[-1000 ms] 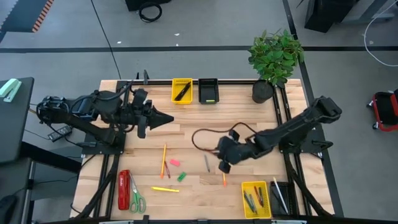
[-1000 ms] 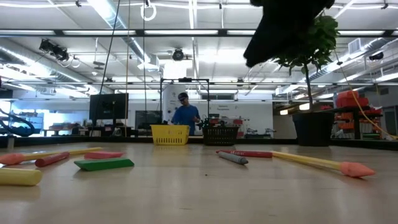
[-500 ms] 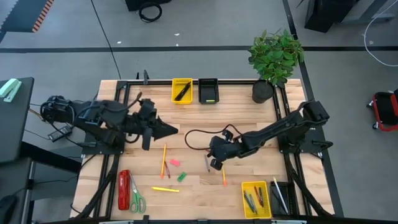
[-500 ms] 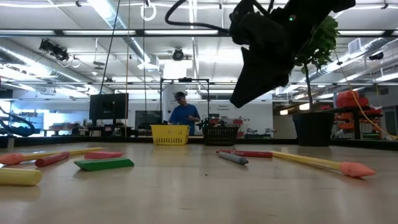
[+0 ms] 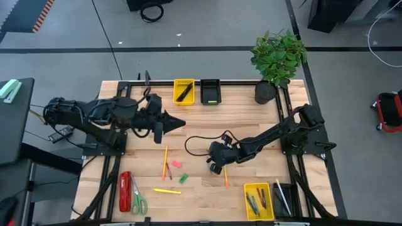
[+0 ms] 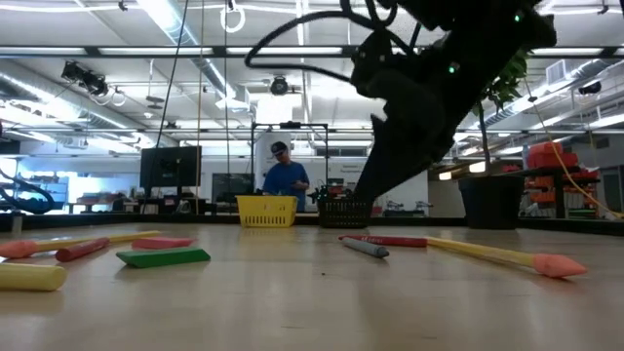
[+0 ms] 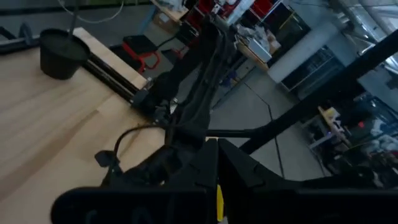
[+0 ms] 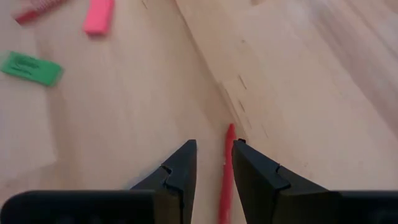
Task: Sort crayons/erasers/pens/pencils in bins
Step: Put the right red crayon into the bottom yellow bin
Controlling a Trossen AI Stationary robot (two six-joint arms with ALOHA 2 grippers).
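My right gripper [image 8: 214, 144] hangs open just above the table near its middle [image 5: 215, 166], slanting down. Its fingers stand on either side of a red crayon [image 8: 225, 177] without touching it. The crayon lies flat on the wood, next to a grey crayon [image 6: 366, 249]. The low view shows the gripper [image 6: 375, 185] still clear of the table. My left gripper [image 5: 181, 123] is shut and held high over the table's left half, pointing toward the right arm. A pink eraser [image 5: 176, 164], a green eraser [image 5: 183, 177] and an orange pencil [image 5: 165, 161] lie to the left.
A yellow bin [image 5: 183, 83] and a black bin [image 5: 210, 83] stand at the far edge. Another yellow bin [image 5: 247, 201] and black bin [image 5: 290, 199] are at the near right. A red stapler [image 5: 125, 191] and scissors [image 5: 137, 199] lie near left, a potted plant [image 5: 276, 59] far right.
My right gripper has come down and moved toward the table's left, from high over the table to just above the red crayon, staying open. My left gripper has drifted a little toward the table's right, still shut.
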